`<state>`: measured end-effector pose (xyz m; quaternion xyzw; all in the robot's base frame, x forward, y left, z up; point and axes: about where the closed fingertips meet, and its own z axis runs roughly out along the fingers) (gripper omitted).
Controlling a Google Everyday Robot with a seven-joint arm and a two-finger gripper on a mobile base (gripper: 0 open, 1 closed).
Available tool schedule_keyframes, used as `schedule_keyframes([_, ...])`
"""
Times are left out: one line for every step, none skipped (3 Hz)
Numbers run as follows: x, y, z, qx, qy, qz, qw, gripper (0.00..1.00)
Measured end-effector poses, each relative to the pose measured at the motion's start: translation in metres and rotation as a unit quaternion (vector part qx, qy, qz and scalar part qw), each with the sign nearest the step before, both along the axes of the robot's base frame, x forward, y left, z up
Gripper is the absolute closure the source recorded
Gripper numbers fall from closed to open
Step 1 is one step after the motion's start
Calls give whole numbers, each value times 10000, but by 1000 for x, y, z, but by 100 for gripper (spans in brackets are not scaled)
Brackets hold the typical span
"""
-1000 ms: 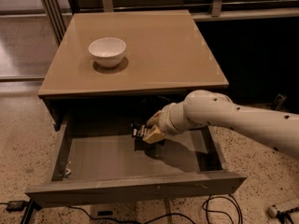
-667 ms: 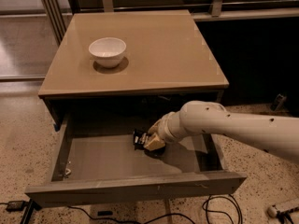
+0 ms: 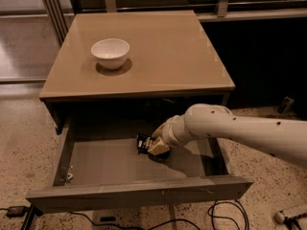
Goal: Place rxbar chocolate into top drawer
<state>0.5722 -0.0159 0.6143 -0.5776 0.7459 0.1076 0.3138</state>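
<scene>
bowl (image 3: 110, 53): white, upright, upper left of frame, on the desk (image 3: 168, 56) top, left of its centre
top drawer (image 3: 139, 193): pulled fully out below the desk top, fills the lower half of frame, grey floor showing, front panel nearest the bottom edge
drawer left front corner: small pale scrap (image 3: 69, 177) on the floor, can't tell what it is
rxbar chocolate (image 3: 142, 143): centre of frame, inside the drawer over its back-middle, black wrapper with white lettering, tilted, sticking out left of the fingers; can't tell whether it touches the floor
gripper (image 3: 152, 146): inside the drawer just right of the bar, pointing left and down, dark shadow under it
fingers: narrow, opening at the bar's right end
arm (image 3: 240, 133): white, comes in from the right edge, crosses over the drawer's right wall
floor, lower right: black cables (image 3: 225, 212), white power strip (image 3: 288, 214)
</scene>
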Motion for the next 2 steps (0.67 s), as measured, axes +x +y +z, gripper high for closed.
schedule_keyframes([0,0,0,0,0,0,10000,58])
schedule_keyframes([0,0,0,0,0,1,10000,35])
